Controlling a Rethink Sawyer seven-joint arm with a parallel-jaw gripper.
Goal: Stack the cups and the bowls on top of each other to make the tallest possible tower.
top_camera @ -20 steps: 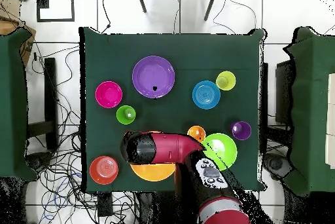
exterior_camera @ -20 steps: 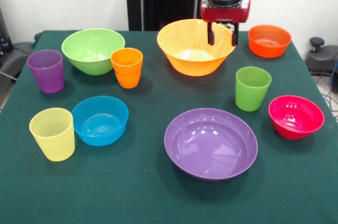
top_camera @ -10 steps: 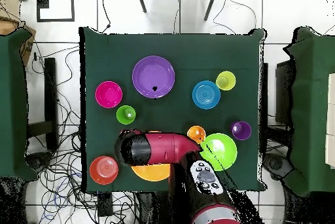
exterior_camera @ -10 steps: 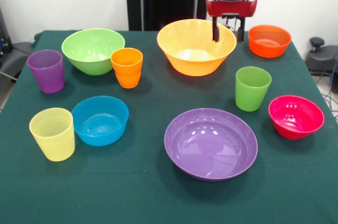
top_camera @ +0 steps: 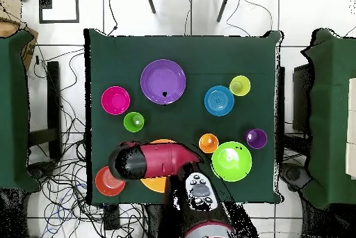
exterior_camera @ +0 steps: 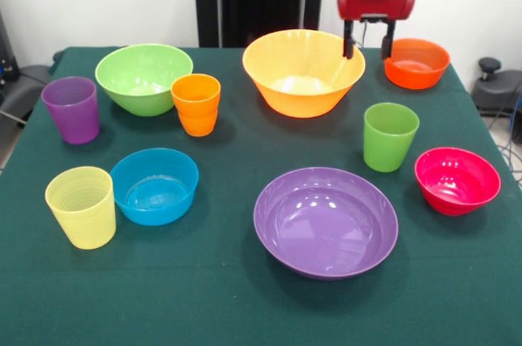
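1. Front view: hanging at the upper right of the frame, pincer (exterior_camera: pixel 368 42) with its two dark fingers apart and gripping nothing, tips between the right rim of the orange-yellow bowl (exterior_camera: pixel 303 72) and the orange-red bowl (exterior_camera: pixel 416 63).
2. Sitting at upper centre on the green table (exterior_camera: pixel 220 297), orange-yellow bowl upright and empty; orange-red bowl resting at the upper right.
3. Lying low at centre right, purple bowl (exterior_camera: pixel 326 221), apart from the others; nothing stacked anywhere.
4. Standing just right of centre, green cup (exterior_camera: pixel 390 136), with the pink-red bowl (exterior_camera: pixel 457 180) close by at its lower right.
5. Resting at upper left, light green bowl (exterior_camera: pixel 143 77), with the orange cup (exterior_camera: pixel 196 104) just beside its right side.
6. Standing at far left, purple cup (exterior_camera: pixel 71 108); at lower left, pale yellow cup (exterior_camera: pixel 81 206) right beside the blue bowl (exterior_camera: pixel 154 185).
7. Overhead view: reaching leftward across the lower part of the frame, red arm (top_camera: pixel 158 161), covering most of the orange-yellow bowl and part of the orange-red bowl (top_camera: pixel 104 183).
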